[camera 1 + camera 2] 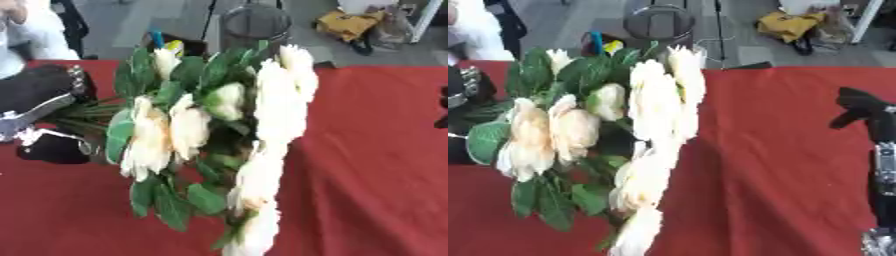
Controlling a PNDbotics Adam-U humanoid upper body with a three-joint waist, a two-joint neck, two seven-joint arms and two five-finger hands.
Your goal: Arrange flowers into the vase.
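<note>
Hidden and cut-off parts around the flowers

The flowers (219, 130) fill the middle of the frame and are blurred, so single petals cannot be told; the lowest bloom is cut by the bottom edge. Their stems go behind the leaves toward the left hand (48, 120), whose fingers are closed around them. The right hand (868, 112) is cut by the right edge. The red table (367, 165) behind the bouquet is hidden. No vase can be made out.
</note>
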